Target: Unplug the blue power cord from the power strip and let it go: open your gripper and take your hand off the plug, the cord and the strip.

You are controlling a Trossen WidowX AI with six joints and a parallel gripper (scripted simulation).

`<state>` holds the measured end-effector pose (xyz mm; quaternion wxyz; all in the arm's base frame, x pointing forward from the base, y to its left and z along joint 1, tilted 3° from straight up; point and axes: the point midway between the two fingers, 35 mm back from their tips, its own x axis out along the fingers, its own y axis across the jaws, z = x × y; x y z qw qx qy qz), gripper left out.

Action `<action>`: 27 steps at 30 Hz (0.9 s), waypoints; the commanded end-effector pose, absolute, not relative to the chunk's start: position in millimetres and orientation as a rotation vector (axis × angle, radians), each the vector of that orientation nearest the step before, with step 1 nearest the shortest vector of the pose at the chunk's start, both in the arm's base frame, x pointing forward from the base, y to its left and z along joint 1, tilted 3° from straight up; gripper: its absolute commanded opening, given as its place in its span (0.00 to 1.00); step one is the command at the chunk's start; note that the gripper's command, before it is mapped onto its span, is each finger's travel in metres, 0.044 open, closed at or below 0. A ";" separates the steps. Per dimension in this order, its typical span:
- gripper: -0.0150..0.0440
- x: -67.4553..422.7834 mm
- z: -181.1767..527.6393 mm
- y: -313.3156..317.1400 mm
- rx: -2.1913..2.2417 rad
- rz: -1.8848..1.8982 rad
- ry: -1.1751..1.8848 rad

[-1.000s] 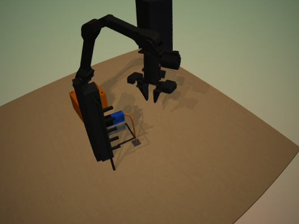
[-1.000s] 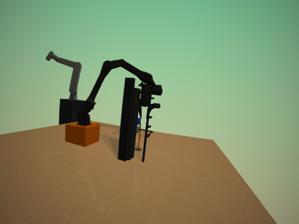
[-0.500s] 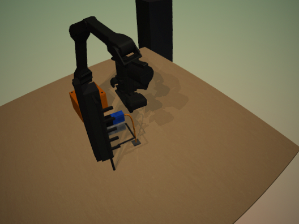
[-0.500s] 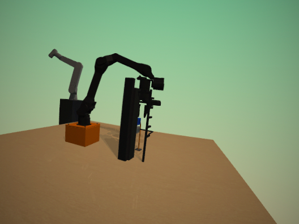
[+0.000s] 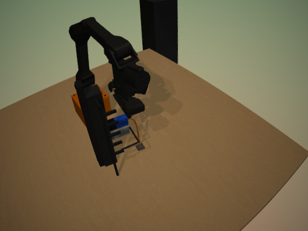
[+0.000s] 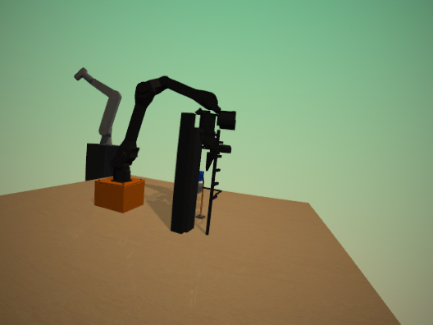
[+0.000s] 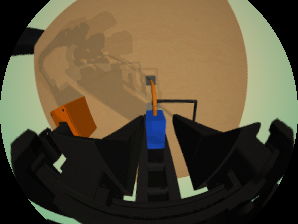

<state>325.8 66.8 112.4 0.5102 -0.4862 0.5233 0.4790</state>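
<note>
Plainly, the gripper [image 5: 132,108] hangs nose-down just above the blue plug [image 5: 121,120], its jaws drawn partway in but apart and gripping nothing; in the wrist view the two dark fingers flank the plug [image 7: 154,129], one on each side, and whether either touches it I cannot tell. The plug is seated in the power strip [image 5: 94,125], a tall black slab standing upright on the desk [image 5: 210,151], well in from every edge and nearer the far corner than the near edge; a grey plug [image 5: 122,132] sits directly beneath the blue one, and short black pegs [image 5: 111,112] stick out of the same face above and below them. An orange cord [image 5: 136,128] arcs out of the blue plug and drops to a small grey pad [image 5: 140,147] on the desk top just beside the strip; a thin black frame [image 6: 210,197] stands in front of the strip's face. The arm rises from an orange block [image 6: 119,194] behind the strip, bends over its top and comes down on the plug side; a dark pillar [image 5: 158,26] stands past the far corner; a grey arm [image 6: 107,111] shows in the background of the exterior view.
</note>
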 end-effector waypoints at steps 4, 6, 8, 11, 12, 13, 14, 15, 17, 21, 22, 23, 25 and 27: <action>0.53 323.2 110.9 55.7 -1.171 1.162 1.262; 0.53 322.7 110.9 52.4 -1.171 1.161 1.262; 0.53 322.4 110.9 50.3 -1.171 1.161 1.262; 0.53 322.4 110.2 50.0 -1.171 1.161 1.263; 0.53 322.4 109.5 50.0 -1.171 1.161 1.263; 0.53 322.4 108.6 50.0 -1.171 1.161 1.263; 0.53 322.4 107.6 50.0 -1.171 1.161 1.263; 0.53 322.4 106.2 49.9 -1.171 1.161 1.263; 0.53 322.3 103.0 49.9 -1.171 1.161 1.263; 0.53 322.2 98.9 49.8 -1.171 1.161 1.263; 0.53 322.2 98.9 49.8 -1.171 1.161 1.263; 0.53 322.2 98.9 49.8 -1.171 1.161 1.263; 0.44 323.3 101.6 50.0 -1.169 1.154 1.262; 0.35 323.3 101.6 50.0 -1.169 1.154 1.262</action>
